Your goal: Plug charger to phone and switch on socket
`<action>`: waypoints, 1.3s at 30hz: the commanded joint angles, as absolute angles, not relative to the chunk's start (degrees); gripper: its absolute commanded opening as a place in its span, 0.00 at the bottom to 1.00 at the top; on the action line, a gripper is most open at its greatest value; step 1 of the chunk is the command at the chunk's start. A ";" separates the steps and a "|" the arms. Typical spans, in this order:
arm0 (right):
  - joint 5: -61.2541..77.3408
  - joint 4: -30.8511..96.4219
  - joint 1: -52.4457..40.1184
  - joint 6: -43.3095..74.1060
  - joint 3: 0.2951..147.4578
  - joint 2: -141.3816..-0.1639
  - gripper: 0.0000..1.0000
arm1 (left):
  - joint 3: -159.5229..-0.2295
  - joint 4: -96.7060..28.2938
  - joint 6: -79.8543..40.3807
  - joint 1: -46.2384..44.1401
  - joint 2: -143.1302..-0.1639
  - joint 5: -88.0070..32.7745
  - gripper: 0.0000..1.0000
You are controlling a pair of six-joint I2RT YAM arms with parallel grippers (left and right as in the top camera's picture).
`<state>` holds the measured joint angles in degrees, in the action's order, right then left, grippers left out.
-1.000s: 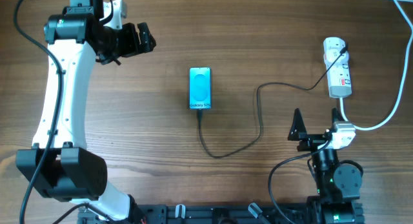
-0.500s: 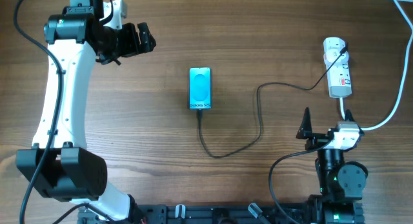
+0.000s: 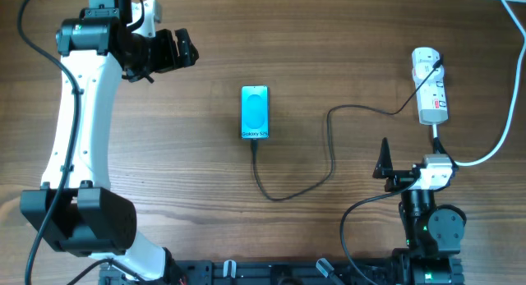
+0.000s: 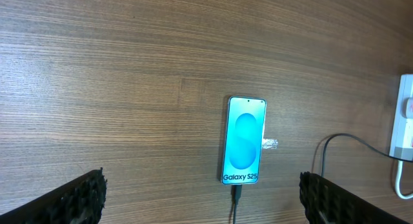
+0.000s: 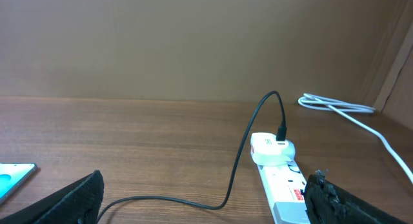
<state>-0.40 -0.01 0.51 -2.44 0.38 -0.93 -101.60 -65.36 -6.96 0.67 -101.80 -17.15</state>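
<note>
The phone [image 3: 255,112] lies flat mid-table, its screen lit cyan; the left wrist view shows the same phone [image 4: 244,140]. The charger [image 3: 331,149], a thin black cable, loops from the phone's bottom edge to the socket [image 3: 431,92], and its connector [image 4: 237,193] meets the phone's bottom edge. The socket [image 5: 284,182] carries a white adapter at its far end. My left gripper [image 3: 179,48] hangs open at the far left, well away from the phone. My right gripper [image 3: 408,159] stands open just in front of the socket's near end, holding nothing.
A thick white cord [image 3: 493,145] runs from the socket's near end round to the back right corner, and the same white cord [image 5: 335,106] shows in the right wrist view. A small white scrap [image 4: 270,144] lies beside the phone. Both arm bases stand along the front edge.
My right gripper drifted a little to the right and then back left in front of the socket. The left arm, phone and cable have not moved.
</note>
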 commanded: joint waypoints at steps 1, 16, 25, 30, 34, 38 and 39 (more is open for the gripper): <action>0.49 -0.01 0.16 -1.48 0.30 -0.19 1.00 | -101.69 -65.21 -6.87 0.91 -102.02 -16.84 1.00; 0.56 -0.25 0.19 -1.50 0.30 -0.21 0.99 | -101.69 -65.21 -6.90 0.91 -102.02 -16.84 1.00; 0.56 -0.27 0.19 -1.48 0.30 -0.21 1.00 | -101.69 -65.21 -6.87 0.91 -102.02 -16.84 1.00; 0.56 -0.27 0.16 -1.45 0.30 -0.21 1.00 | -101.69 -65.21 -6.90 0.91 -102.02 -16.84 1.00; 0.56 -0.27 0.19 -1.48 0.30 -0.21 1.00 | -101.69 -65.21 -6.87 0.91 -102.02 -16.84 1.00; 0.56 -0.27 0.16 -1.48 0.30 -0.21 1.00 | -101.69 -66.35 -6.92 0.91 -101.36 -16.49 1.00; 0.56 -0.27 0.19 -1.50 0.30 -0.21 1.00 | -101.69 -69.41 -6.90 0.84 -100.82 -16.47 1.00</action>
